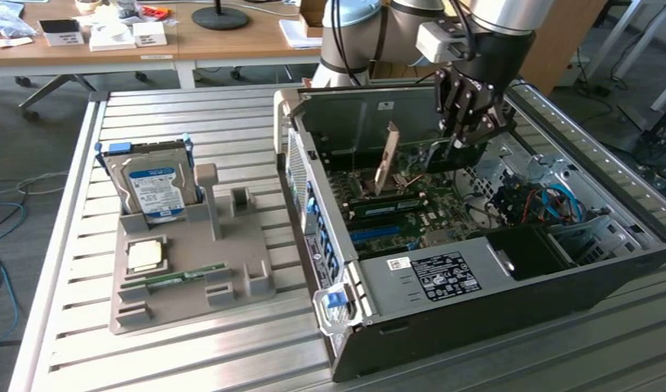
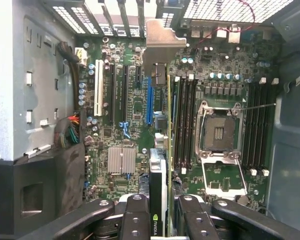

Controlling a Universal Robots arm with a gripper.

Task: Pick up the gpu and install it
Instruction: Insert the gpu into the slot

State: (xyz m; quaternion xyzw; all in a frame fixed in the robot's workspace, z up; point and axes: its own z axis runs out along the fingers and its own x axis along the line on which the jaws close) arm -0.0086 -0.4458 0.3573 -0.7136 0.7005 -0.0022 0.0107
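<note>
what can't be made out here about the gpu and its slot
- Wrist view: the gpu is edge-on, hiding its own connector and the slot beneath.
- Wrist view: the gripper finger bases are cut off by the frame edge.
- Exterior view: too small to tell whether the gpu touches the motherboard.

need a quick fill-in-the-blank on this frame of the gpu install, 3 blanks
1. The pincer is shut on the gpu, inside the open computer ____.
2. On the grey fixture, the hard drive stands ____.
3. The CPU socket on the board is ____.

Missing words: case; upright; empty.
</note>
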